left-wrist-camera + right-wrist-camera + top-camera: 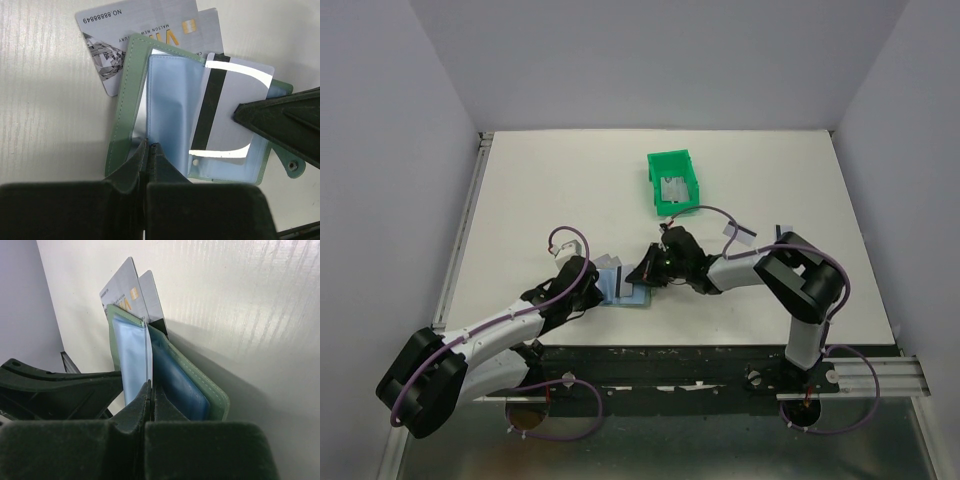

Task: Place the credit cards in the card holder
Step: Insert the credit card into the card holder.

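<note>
**Card insertion, mid-step.** The right gripper [149, 388] has its fingers pressed together on one held credit card [227, 125]. In the right wrist view this card shows edge-on as a thin pale line. The card lies over the pale blue inner pockets of the card holder [127, 100], with its black-striped edge towards the holder's fold. Whether that edge has entered a pocket mouth cannot be told.

The left gripper [150, 150] is clamped on the edge of the blue inner pocket in the left part of the card holder, pinning it open and flat on the white table [540, 200].

*Step in hand (judged):* seating the first card, with none seen fully pocketed. The next move calls for the right gripper to slide the card along the pocket plane while the left keeps the holder from shifting. The right gripper would then let go and fetch another card.

*Count:*
- **Card holder:** one.
- **Credit cards at the holder:** three. One is the held card. Two loose credit cards [145, 27] overlap each other and stick out from under the holder's far edge, printed faces up.
- **Green bin:** one green bin [692, 170] stands well beyond the card holder. It has silvery contents too small to count.
- **Grippers:** two, meeting over the holder from opposite sides.
</note>
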`<action>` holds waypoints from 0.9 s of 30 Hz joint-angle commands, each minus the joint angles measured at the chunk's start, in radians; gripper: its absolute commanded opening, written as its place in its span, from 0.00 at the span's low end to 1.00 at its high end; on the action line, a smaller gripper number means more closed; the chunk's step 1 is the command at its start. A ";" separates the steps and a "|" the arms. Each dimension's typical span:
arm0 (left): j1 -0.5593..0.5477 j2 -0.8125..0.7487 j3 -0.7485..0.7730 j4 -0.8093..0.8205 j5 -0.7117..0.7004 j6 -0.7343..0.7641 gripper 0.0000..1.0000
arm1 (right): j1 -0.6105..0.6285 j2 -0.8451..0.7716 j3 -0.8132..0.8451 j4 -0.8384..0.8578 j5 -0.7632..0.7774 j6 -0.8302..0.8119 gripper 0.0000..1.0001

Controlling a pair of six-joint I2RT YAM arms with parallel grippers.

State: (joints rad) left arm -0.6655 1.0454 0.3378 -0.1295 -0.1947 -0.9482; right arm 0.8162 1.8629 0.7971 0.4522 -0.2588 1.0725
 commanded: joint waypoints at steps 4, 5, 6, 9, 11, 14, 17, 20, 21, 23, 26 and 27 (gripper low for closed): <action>-0.009 0.028 -0.028 -0.096 0.018 0.008 0.00 | -0.008 0.061 0.021 -0.001 -0.028 -0.031 0.00; -0.009 0.031 -0.028 -0.094 0.018 0.008 0.00 | -0.005 0.065 0.017 0.017 -0.040 -0.031 0.00; -0.009 0.031 -0.028 -0.093 0.018 0.009 0.00 | -0.006 0.070 0.017 0.034 -0.054 -0.031 0.01; -0.008 0.036 -0.025 -0.090 0.018 0.011 0.00 | -0.005 0.093 0.008 0.098 -0.109 -0.017 0.01; -0.009 0.039 -0.022 -0.090 0.018 0.011 0.00 | -0.005 0.107 0.001 0.152 -0.143 0.001 0.00; -0.008 0.042 -0.022 -0.093 0.017 0.011 0.00 | -0.005 0.114 -0.013 0.197 -0.172 0.015 0.01; -0.009 0.044 -0.023 -0.091 0.018 0.012 0.00 | -0.005 0.105 -0.024 0.209 -0.195 0.012 0.01; -0.009 0.045 -0.023 -0.088 0.017 0.014 0.00 | -0.005 0.093 -0.035 0.227 -0.218 0.012 0.00; -0.008 0.047 -0.026 -0.088 0.017 0.014 0.00 | -0.006 0.090 -0.036 0.230 -0.224 0.014 0.01; -0.008 0.048 -0.025 -0.090 0.018 0.014 0.00 | -0.006 0.087 -0.039 0.233 -0.244 0.023 0.00; -0.009 0.048 -0.029 -0.087 0.018 0.014 0.00 | -0.005 0.082 -0.045 0.220 -0.264 0.038 0.01; -0.008 0.047 -0.029 -0.088 0.018 0.012 0.00 | -0.003 0.081 -0.048 0.207 -0.266 0.038 0.01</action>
State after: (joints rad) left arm -0.6662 1.0595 0.3405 -0.1230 -0.1947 -0.9470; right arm 0.7952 1.9411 0.7712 0.6617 -0.4458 1.0943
